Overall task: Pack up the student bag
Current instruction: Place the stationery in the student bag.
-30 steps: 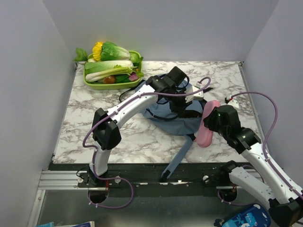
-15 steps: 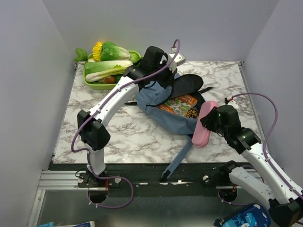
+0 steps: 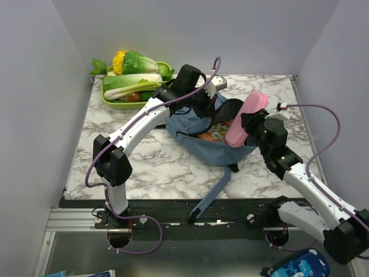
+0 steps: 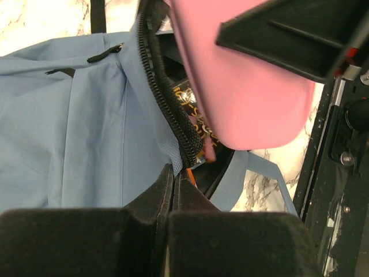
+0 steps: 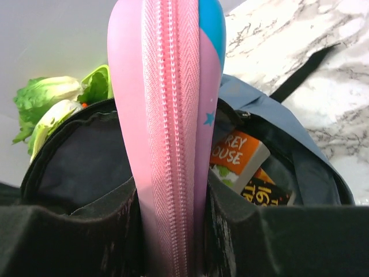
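The dusty-blue student bag (image 3: 199, 144) lies mid-table with its mouth held open. My left gripper (image 3: 203, 107) is shut on the zipper rim at the back of the opening; in the left wrist view the left gripper (image 4: 173, 173) pinches the zipper rim (image 4: 167, 109) of the bag (image 4: 69, 133). My right gripper (image 3: 249, 121) is shut on a pink pencil case (image 3: 245, 115), holding it tilted over the right side of the opening. In the right wrist view the pencil case (image 5: 167, 115) stands between my right gripper (image 5: 171, 193) fingers, above books (image 5: 236, 153) inside the bag (image 5: 81, 161).
A green tray of vegetables (image 3: 135, 83) sits at the back left, close behind the left arm. A bag strap (image 3: 212, 193) trails over the table's front edge. A dark-blue printed pouch (image 3: 300, 266) lies below the table at the right. Walls close in on three sides.
The left gripper closed on the bag's rim and pulled it back and up, opening the bag. The right gripper carried the pink pencil case from beside the bag to over its opening.
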